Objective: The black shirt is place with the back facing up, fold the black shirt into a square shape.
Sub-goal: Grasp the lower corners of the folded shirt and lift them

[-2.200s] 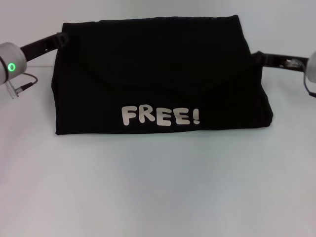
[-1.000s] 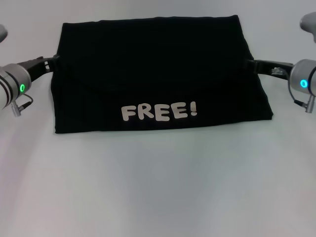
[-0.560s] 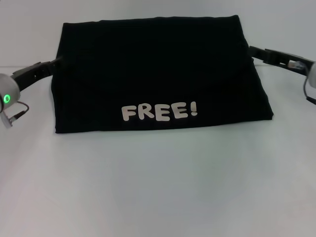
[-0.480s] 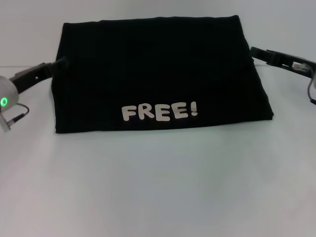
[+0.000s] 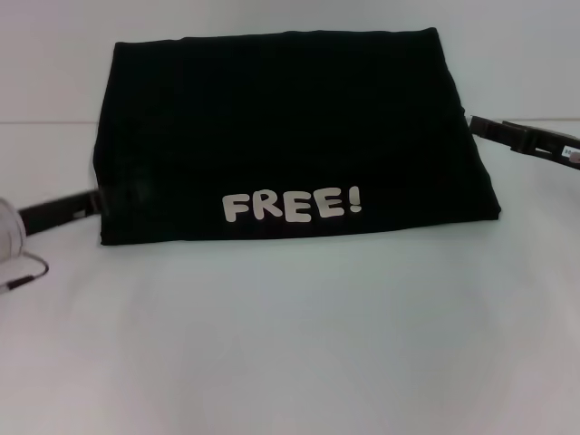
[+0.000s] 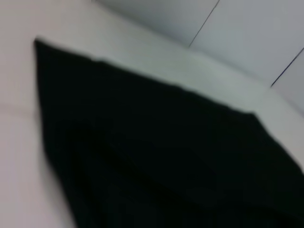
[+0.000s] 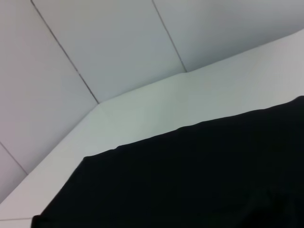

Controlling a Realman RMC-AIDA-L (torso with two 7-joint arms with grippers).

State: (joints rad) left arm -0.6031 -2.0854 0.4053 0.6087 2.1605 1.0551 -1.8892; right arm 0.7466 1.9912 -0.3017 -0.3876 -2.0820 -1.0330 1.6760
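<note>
Shirt: the large black soft-fabric shirt [image 5: 290, 136] lay folded on the white desk [image 5: 290, 344], white "FREE!" lettering [image 5: 295, 205] facing up near its front edge.
Left hand [image 5: 91, 203]: hovered near the shirt's left front corner; finger state could not be told.
Right hand [image 5: 480, 127]: just beside the shirt's right edge; finger state could not be told.

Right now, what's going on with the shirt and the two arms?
The black shirt lies folded into a wide block on the white table, its white "FREE!" lettering facing up along the near edge. The left gripper is at the shirt's near left corner, a little above the table. The right gripper sits just off the shirt's right edge, farther back. Neither visibly holds the fabric, and it is not yet square.
</note>
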